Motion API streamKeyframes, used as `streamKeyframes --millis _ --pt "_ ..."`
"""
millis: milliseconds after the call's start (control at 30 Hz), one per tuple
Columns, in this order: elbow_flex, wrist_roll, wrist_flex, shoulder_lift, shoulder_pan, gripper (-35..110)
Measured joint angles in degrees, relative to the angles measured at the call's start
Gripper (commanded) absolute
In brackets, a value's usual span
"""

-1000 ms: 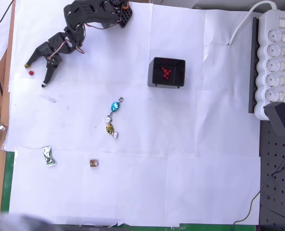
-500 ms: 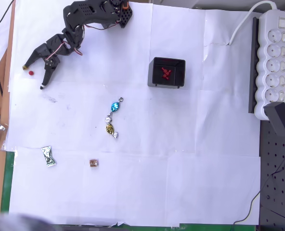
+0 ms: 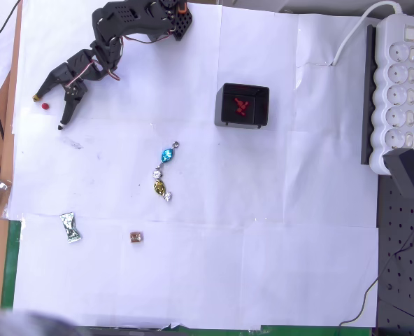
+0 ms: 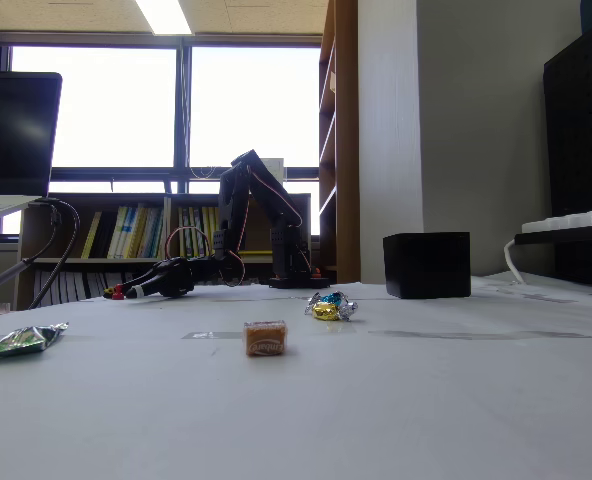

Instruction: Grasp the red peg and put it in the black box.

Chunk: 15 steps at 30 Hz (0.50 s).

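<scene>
While white paper covers the table, the pincer gapes, seemingly straddling the red peg.

Overhead view: the surface, covered with white paper sheets, carries the red peg near its upper left edge, the black box above centre, a blue candy and a gold candy mid-surface, a green wrapper and a small brown sweet lower left, and a white power strip at right.
</scene>
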Motion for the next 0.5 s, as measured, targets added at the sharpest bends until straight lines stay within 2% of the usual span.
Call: streamKeyframes --millis 500 --pt "-0.35 1.05 -0.97 0.0 -1.14 41"
